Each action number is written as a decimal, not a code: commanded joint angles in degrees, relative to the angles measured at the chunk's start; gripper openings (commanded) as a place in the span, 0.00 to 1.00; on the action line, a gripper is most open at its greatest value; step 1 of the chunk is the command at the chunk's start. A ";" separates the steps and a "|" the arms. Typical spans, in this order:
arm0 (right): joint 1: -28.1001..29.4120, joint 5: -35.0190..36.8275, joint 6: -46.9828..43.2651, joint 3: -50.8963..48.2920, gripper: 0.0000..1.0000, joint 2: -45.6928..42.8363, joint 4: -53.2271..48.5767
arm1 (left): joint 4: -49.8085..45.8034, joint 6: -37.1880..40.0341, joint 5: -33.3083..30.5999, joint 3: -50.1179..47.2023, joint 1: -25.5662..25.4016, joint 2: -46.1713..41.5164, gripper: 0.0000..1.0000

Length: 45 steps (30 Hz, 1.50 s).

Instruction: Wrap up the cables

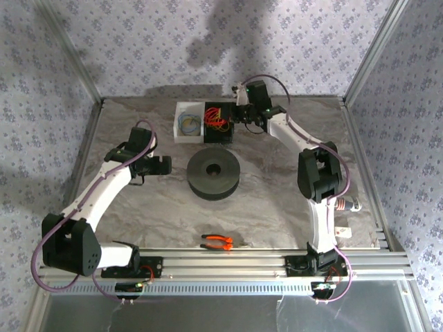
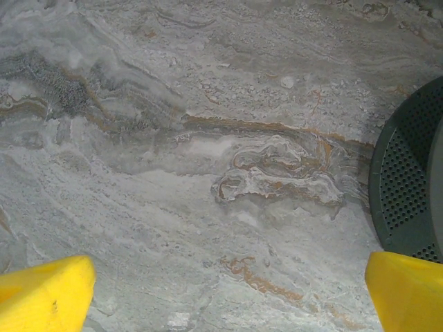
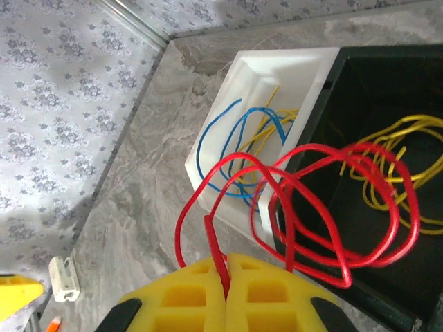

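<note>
My right gripper is shut on the red cable, a thin wire pinched between the yellow fingers. The cable hangs in several loose loops over the black bin and the white tray's edge. In the top view the right gripper hovers at the back by the black bin, with red loops showing there. My left gripper stands open left of the dark spool, nothing between its yellow fingertips. The spool's perforated rim lies at the right of the left wrist view.
A white tray holds small blue and yellow wire loops; more yellow wire lies in the black bin. Orange-handled pliers rest near the front rail. Patterned walls and metal frame posts close in the table.
</note>
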 commanded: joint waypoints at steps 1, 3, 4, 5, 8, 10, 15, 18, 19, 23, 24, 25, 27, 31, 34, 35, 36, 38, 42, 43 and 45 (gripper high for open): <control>-1.00 -5.92 4.14 -2.75 0.00 -4.84 6.00 | 2.03 0.66 2.06 -0.80 -0.46 -1.75 1.00; -1.51 -9.33 6.64 -5.24 0.00 -6.46 9.52 | 4.20 0.81 4.83 -1.18 -0.44 -1.84 1.00; -1.77 -11.21 7.86 -6.69 0.00 -7.42 11.75 | 5.71 0.79 6.58 -1.47 -0.42 -1.90 1.00; -2.00 -13.43 8.87 -8.17 0.00 -8.54 13.72 | 7.14 0.69 7.97 -1.67 -0.37 -1.92 1.00; -2.26 -18.50 8.03 -12.14 0.00 -12.30 17.27 | 9.67 0.17 11.40 -1.36 -0.23 -1.29 1.00; -2.36 -21.61 7.43 -14.52 0.00 -14.69 18.87 | 11.19 -0.10 14.07 -1.03 -0.01 -0.78 1.00; -1.87 -29.36 -3.34 -20.59 0.00 -21.90 16.62 | 19.42 -2.77 27.05 -2.63 2.11 -0.66 1.00; -1.07 -33.18 -14.84 -24.47 0.00 -27.22 10.86 | 27.96 -7.97 39.00 -5.41 5.87 -0.81 1.00; -0.79 -34.20 -18.49 -25.17 0.00 -28.96 8.18 | 30.52 -9.40 42.14 -6.23 6.82 -0.89 1.00; -0.02 -38.10 -30.00 -25.16 0.00 -32.84 -3.33 | 36.74 -12.60 49.81 -7.70 7.76 -1.36 1.00; 0.12 -39.15 -32.58 -24.88 0.00 -33.33 -6.00 | 38.31 -13.49 51.40 -8.03 7.77 -1.48 1.00; 0.32 -40.39 -35.45 -24.47 0.00 -33.70 -9.01 | 40.21 -14.61 53.23 -8.41 7.81 -1.48 1.00; 0.47 -42.46 -39.96 -23.48 0.00 -34.02 -14.04 | 44.09 -16.89 56.34 -9.24 7.76 -1.58 0.99; 0.48 -43.62 -42.43 -22.87 0.00 -33.72 -16.91 | 49.87 -20.38 60.70 -10.62 7.82 -2.47 0.94; 0.44 -43.35 -42.34 -22.22 0.00 -33.00 -16.96 | 50.07 -19.85 61.83 -10.91 7.47 -3.86 0.91; 0.52 -43.36 -42.26 -21.80 0.00 -32.60 -16.94 | 49.90 -19.54 62.16 -11.06 7.30 -4.34 0.90; 0.53 -43.47 -42.26 -21.39 0.00 -32.23 -16.97 | 49.92 -19.29 62.45 -11.15 7.20 -4.70 0.88; 0.60 -43.60 -42.26 -20.60 0.00 -31.34 -17.07 | 49.75 -18.69 62.89 -11.35 6.69 -5.38 0.84; 0.74 -43.97 -42.26 -19.14 0.00 -29.76 -17.25 | 49.88 -17.78 63.32 -11.51 5.33 -5.73 0.76; 0.79 -43.98 -42.26 -18.72 0.00 -29.35 -17.38 | 50.01 -17.68 63.34 -11.53 4.94 -5.57 0.73; 0.87 -44.08 -42.34 -18.10 0.00 -28.78 -17.58 | 50.31 -17.49 63.43 -11.52 4.24 -5.27 0.68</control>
